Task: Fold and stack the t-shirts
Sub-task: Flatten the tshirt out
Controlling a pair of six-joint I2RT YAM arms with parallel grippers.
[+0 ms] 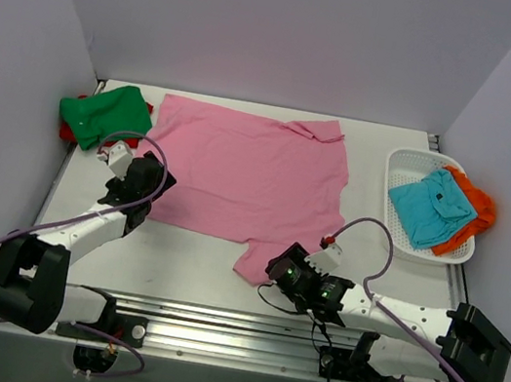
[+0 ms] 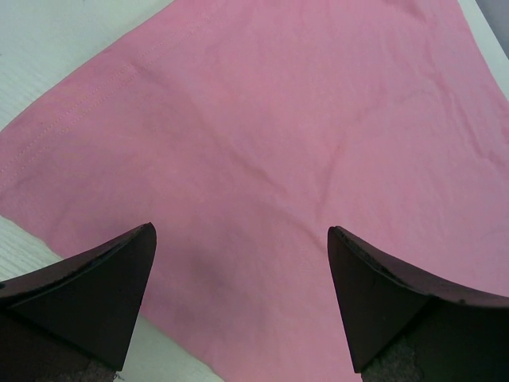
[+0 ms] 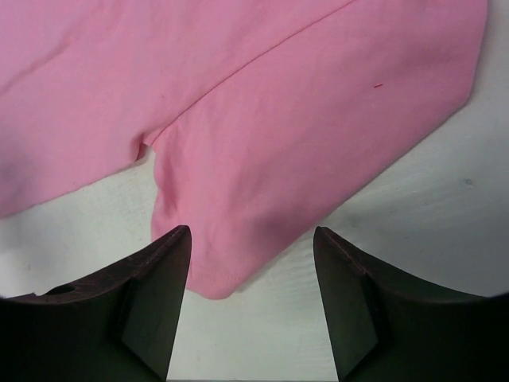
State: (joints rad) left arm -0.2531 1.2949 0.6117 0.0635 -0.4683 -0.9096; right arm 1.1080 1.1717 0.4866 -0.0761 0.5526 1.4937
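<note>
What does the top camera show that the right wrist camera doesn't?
Only the top view shows the green shirt lying on a red shirt at the far left, the white basket holding the teal shirt and orange shirt at the right, and the left gripper over the pink shirt. Only the right wrist view shows the sleeve tip lying flat between the parted jaws of the right gripper, ungripped. Both show the pink shirt spread on the table.
</note>
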